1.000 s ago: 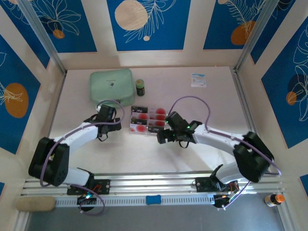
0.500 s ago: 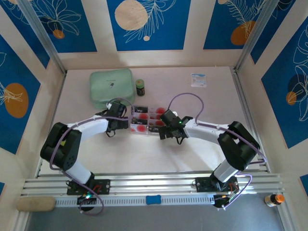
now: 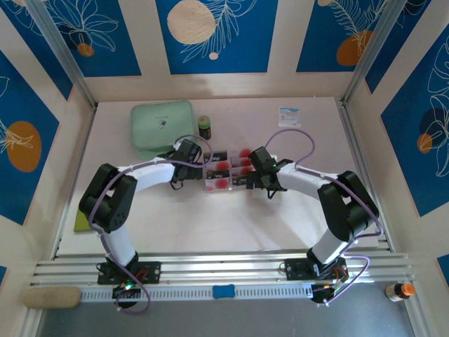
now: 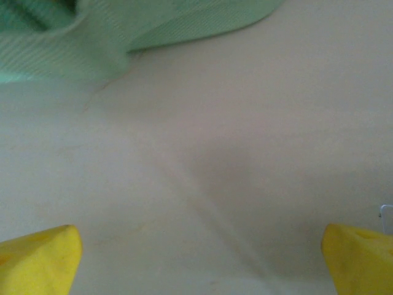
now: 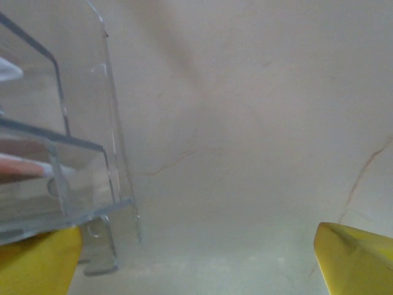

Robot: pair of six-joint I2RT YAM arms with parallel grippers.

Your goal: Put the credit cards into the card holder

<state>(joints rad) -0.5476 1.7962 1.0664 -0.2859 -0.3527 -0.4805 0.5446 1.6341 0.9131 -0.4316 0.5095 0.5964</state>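
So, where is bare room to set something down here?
Free: the near strip between the clear tray and the front rail; the right side below the white packet. Crowded: the centre, where left tool and right tool flank the tray; far left, mint case and jar.

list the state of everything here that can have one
left gripper, open, empty
right gripper, open, empty
clear tray, upright, compartments filled
card holder, lying far left, folded or open unclear
credit cards, in the tray, not in the holder
zip case, flat, looks closed
small bottle, upright, capped
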